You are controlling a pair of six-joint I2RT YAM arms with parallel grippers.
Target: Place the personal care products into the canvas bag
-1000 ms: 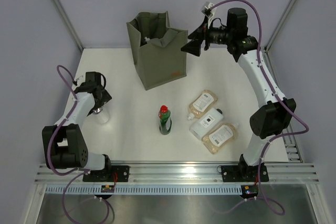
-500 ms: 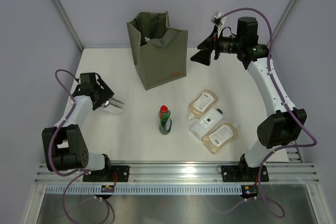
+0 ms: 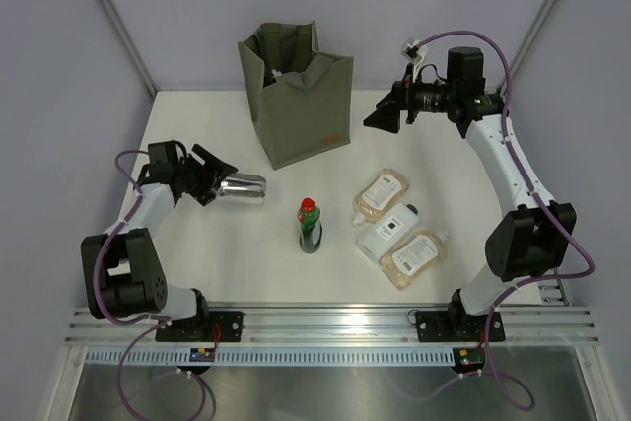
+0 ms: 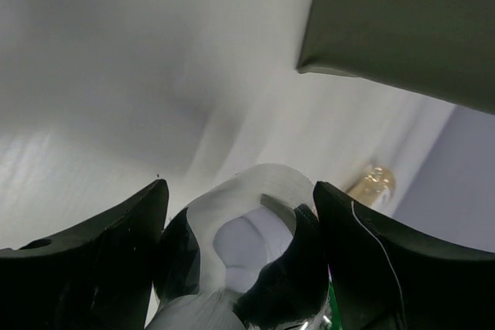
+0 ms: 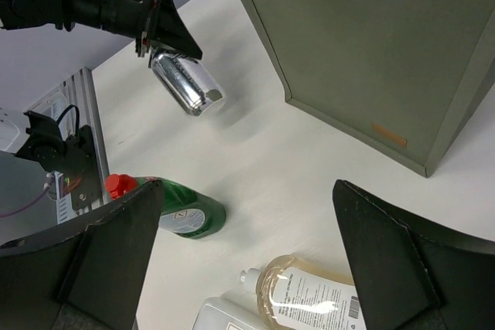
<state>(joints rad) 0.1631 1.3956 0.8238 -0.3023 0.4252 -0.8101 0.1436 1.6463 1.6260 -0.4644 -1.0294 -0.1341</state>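
My left gripper [image 3: 210,182] is shut on a silver can [image 3: 244,187], held lying sideways above the table, left of the canvas bag [image 3: 296,96]. In the left wrist view the can [image 4: 255,253] fills the gap between the fingers, with the bag [image 4: 402,21] ahead at upper right. A dark-green red-capped bottle [image 3: 310,225] stands mid-table. Two amber bottles [image 3: 381,193] [image 3: 415,256] and a flat white bottle [image 3: 387,231] lie to its right. My right gripper [image 3: 385,113] hangs open and empty, high to the right of the bag.
The bag stands upright and open at the back of the white table [image 3: 237,253]. A metal rail [image 3: 325,322] runs along the near edge. Grey walls with metal posts close in the back and sides.
My left gripper has shut on the silver can, lifted it from standing, tipped it sideways and carried it right toward the bag. My right gripper has drawn a little right, away from the bag.
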